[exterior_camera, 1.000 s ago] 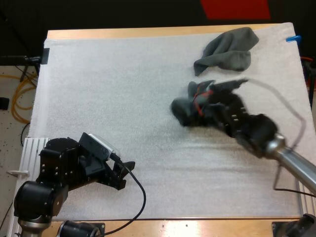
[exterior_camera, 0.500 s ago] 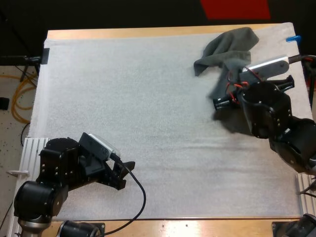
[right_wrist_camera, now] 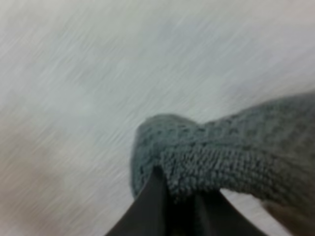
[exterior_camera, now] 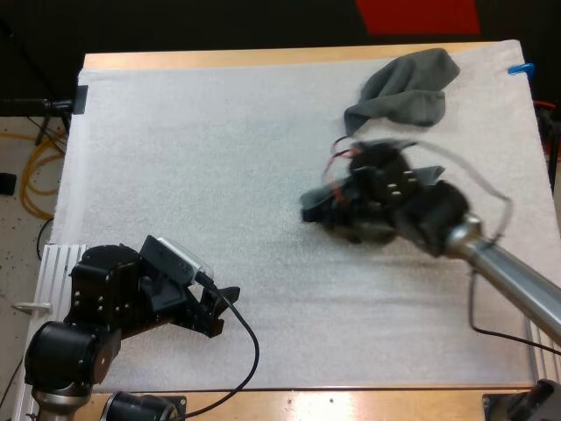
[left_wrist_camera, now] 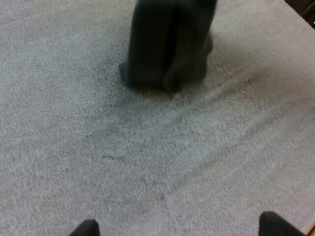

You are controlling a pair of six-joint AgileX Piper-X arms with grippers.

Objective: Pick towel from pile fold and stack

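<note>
The right claw (exterior_camera: pixel 340 203) has come back toward the middle of the white terry cloth mat (exterior_camera: pixel 219 158). Half a second ago it was drawn away to the right, just beside the crumpled dark grey-green towel (exterior_camera: pixel 408 83) at the far side, with its arm folded up near the mat's right edge. Now the arm is stretched out again, close to where it was one second ago. The second dark grey-green cloth towel (exterior_camera: pixel 312 206), pinched in this claw, has travelled with it.

— What lies under the fingers (left_wrist_camera: pixel 86 228) of the left gripper (left_wrist_camera: pixel 179 230)?
— A white mat (exterior_camera: pixel 219 175), spread on a wooden table (exterior_camera: pixel 263 58).
— And off to their left?
— Pale speckled floor (exterior_camera: pixel 17 250), with yellow cables (exterior_camera: pixel 35 175).
</note>
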